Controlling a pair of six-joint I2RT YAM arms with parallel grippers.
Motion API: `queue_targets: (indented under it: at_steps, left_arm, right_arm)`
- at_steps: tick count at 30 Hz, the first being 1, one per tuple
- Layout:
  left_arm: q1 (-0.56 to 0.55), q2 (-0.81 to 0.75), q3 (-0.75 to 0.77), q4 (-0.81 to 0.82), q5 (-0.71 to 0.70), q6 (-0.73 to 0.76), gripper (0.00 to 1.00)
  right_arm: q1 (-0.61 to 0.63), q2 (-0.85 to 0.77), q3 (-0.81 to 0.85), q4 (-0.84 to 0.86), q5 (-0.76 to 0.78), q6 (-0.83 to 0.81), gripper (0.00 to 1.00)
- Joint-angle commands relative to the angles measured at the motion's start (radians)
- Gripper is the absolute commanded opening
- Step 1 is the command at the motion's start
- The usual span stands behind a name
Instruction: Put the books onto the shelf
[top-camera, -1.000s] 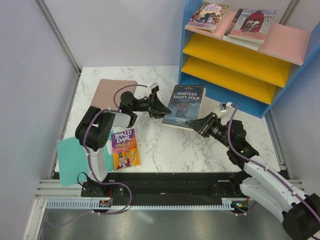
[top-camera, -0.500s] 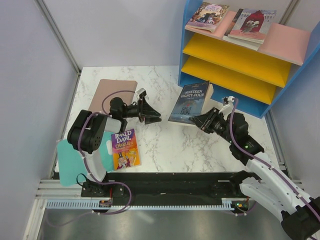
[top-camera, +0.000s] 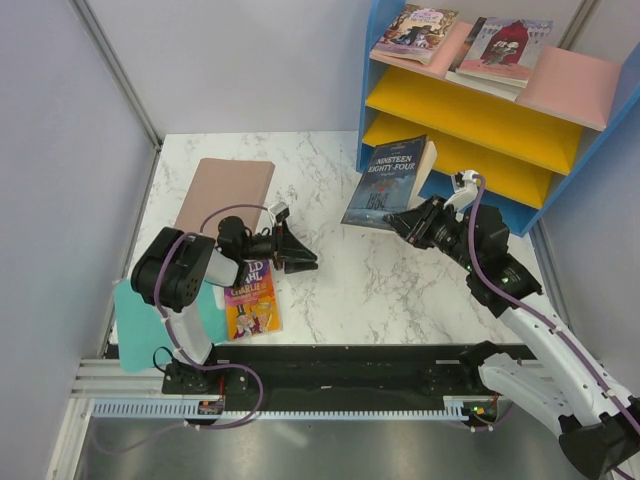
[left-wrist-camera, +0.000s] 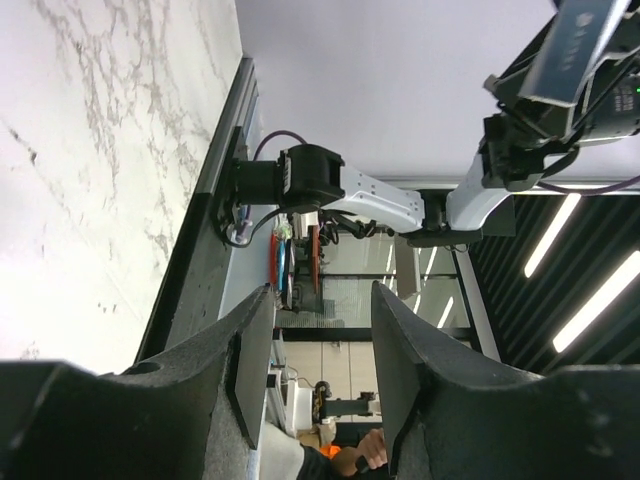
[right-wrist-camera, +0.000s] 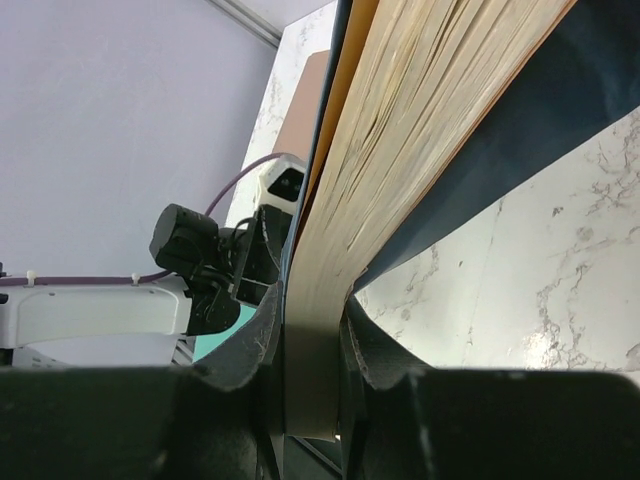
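plainly, the right gripper (top-camera: 407, 222) was clamped on the near edge of the nineteen eighty-four book (top-camera: 388, 181). the book was lifted off the marble table (top-camera: 340, 300) and tilted, its dark blue cover facing up and left. its far edge reached up in front of the shelf (top-camera: 366, 95), by the blue frame and the lower yellow board (top-camera: 470, 158); whether it touched the shelf could not be told. in the right wrist view both jaws of the right gripper (right-wrist-camera: 305, 375) pressed against the covers, with the cream page block of the nineteen eighty-four book (right-wrist-camera: 410, 120) rising between them.

the left gripper (top-camera: 305, 258) lay low over the table, pointing right, well apart from the held book. in the left wrist view the left gripper (left-wrist-camera: 318, 365) had its jaws spread, with nothing between them.

the roald dahl book (top-camera: 251, 305) lay flat near the front left of the table, partly under the left arm's wrist. two more illustrated books (top-camera: 415, 29) (top-camera: 505, 47) rested side by side on the pink top board (top-camera: 580, 85) of the shelf. a plain brownish-pink board (top-camera: 222, 190) lay flat at the back left of the table, and a teal sheet (top-camera: 135, 320) lay at the front left edge, beside the roald dahl book.
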Motion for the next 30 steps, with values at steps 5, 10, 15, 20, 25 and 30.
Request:
queue_targets:
  at_steps: [5,10,15,20,25,30]
  left_arm:
    - [-0.020,0.000,-0.049,0.335,0.007,0.103,0.49]
    - [-0.030,0.000,-0.057,0.337,0.010,0.099,0.48]
    - [-0.038,-0.005,-0.065,0.337,0.010,0.102,0.47]
    - [-0.043,-0.002,-0.076,0.337,0.010,0.106,0.45]
    - [-0.047,-0.002,-0.082,0.337,0.012,0.106,0.43]
    - [-0.050,0.000,-0.080,0.337,0.013,0.103,0.42]
  right_arm:
    - [-0.005,0.013,0.139,0.055,0.065,-0.096,0.00]
    - [-0.034,0.082,0.206,0.036,0.073,-0.121,0.00]
    - [-0.059,0.151,0.277,0.035,0.064,-0.139,0.00]
    - [-0.105,0.196,0.320,0.044,0.035,-0.147,0.00]
    - [-0.139,0.232,0.332,0.096,0.012,-0.136,0.00]
    - [-0.179,0.281,0.342,0.146,-0.030,-0.115,0.00]
